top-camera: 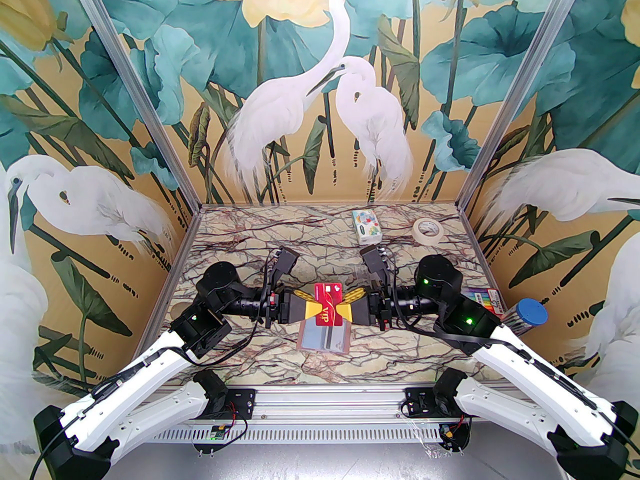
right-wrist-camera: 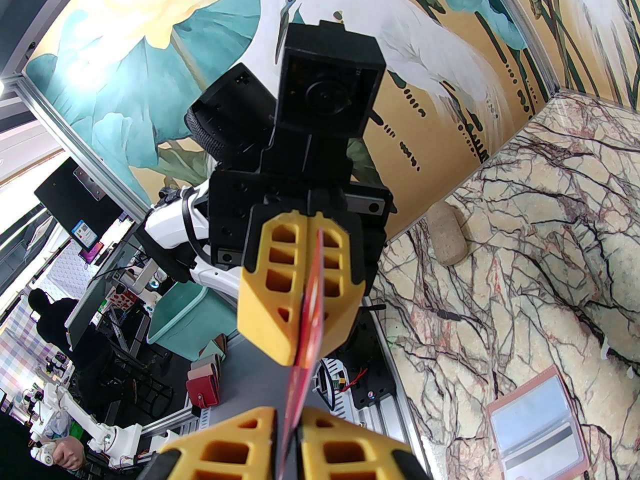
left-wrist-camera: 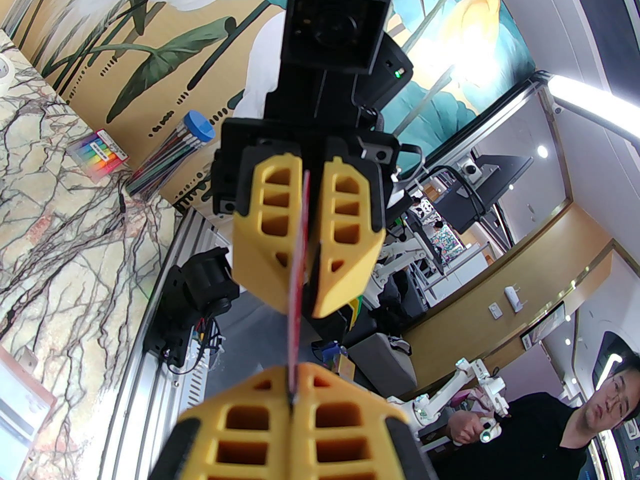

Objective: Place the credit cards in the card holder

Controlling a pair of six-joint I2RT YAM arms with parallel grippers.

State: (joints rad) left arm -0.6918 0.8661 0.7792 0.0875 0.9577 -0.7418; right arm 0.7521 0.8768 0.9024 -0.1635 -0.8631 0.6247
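A red credit card [top-camera: 327, 303] marked VIP hangs above the table's middle, held at both ends. My left gripper [top-camera: 314, 304] is shut on its left end and my right gripper [top-camera: 341, 307] is shut on its right end. In the left wrist view the card [left-wrist-camera: 297, 278] runs edge-on from my left gripper [left-wrist-camera: 292, 398] to the right gripper [left-wrist-camera: 302, 310]. The right wrist view has the card [right-wrist-camera: 312, 298] between the right gripper [right-wrist-camera: 287, 418] and the left gripper [right-wrist-camera: 306, 355]. The card holder [top-camera: 306, 340] lies open below, a grey striped card [top-camera: 331, 339] in its clear sleeve. The holder [right-wrist-camera: 537, 433] is flat.
A colourful tissue pack [top-camera: 366, 225] and a tape roll [top-camera: 428, 229] sit at the back of the marble table [top-camera: 240, 248]. A pack of markers [top-camera: 482, 299] and a blue-capped tube of pens [top-camera: 525, 315] lie along the right wall behind the right arm.
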